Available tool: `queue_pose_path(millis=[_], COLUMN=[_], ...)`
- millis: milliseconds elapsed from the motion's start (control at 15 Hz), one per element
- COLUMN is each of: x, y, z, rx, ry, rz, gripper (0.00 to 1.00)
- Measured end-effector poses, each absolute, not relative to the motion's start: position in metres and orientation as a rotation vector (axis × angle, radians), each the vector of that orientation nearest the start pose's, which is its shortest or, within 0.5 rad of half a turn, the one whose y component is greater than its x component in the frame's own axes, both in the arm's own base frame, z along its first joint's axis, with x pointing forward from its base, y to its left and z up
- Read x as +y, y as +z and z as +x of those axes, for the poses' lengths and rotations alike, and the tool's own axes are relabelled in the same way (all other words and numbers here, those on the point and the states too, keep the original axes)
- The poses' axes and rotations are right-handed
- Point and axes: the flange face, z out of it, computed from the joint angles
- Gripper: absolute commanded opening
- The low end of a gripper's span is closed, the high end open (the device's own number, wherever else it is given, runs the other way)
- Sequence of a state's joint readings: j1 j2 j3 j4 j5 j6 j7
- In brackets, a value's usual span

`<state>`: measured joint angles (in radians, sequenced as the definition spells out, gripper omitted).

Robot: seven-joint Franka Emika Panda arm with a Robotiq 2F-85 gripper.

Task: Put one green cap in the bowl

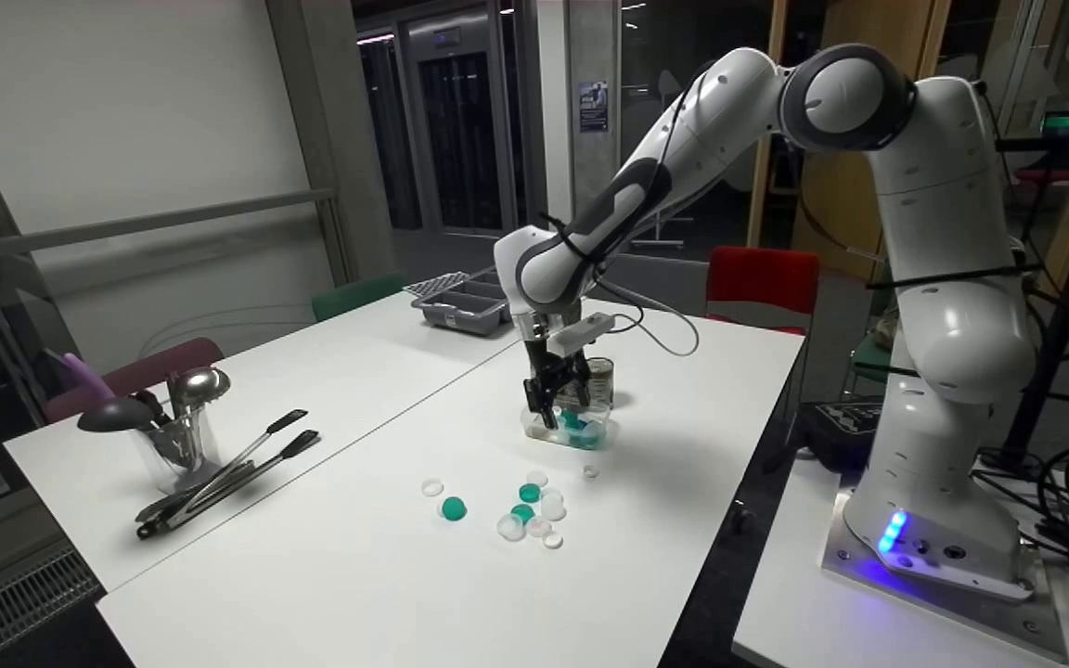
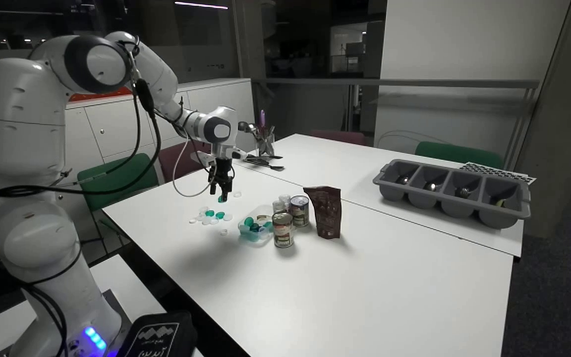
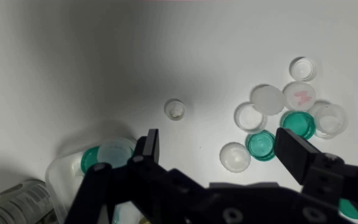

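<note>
Three teal-green caps lie loose on the white table. The wrist view shows a green cap [image 3: 261,145] between the fingers, close to the right one, another green cap [image 3: 299,124] just beyond that finger, and a third [image 3: 350,209] partly hidden by the gripper. They also show in both exterior views as green caps [image 1: 453,507] [image 2: 220,216]. The clear bowl [image 3: 54,177], holding several green and whitish caps, is partly behind the left finger; it also shows in both exterior views [image 1: 542,434] [image 2: 256,238]. My gripper [image 3: 218,135] is open and empty above the table [image 1: 567,415] [image 2: 219,195].
Whitish caps [image 3: 235,157] lie against the green ones. Cans [image 2: 283,230] [image 2: 299,210] and a brown pouch [image 2: 323,213] stand beside the bowl. A grey compartment tray [image 2: 451,171] is farther off. Tongs [image 1: 219,487] and a utensil cup [image 1: 177,455] stand on the table's other side.
</note>
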<state>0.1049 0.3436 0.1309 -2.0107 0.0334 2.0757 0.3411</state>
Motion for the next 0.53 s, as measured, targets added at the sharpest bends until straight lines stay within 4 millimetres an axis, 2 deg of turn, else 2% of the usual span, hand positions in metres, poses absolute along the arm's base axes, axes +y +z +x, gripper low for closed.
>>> queue_pose_path(millis=[267, 533], x=[0.150, 0.154], y=[0.240, 0.220], z=[0.583, 0.601], rx=[0.117, -0.004], ry=[0.499, 0.550], rz=[-3.117, -3.096], gripper=[1.00, 1.00])
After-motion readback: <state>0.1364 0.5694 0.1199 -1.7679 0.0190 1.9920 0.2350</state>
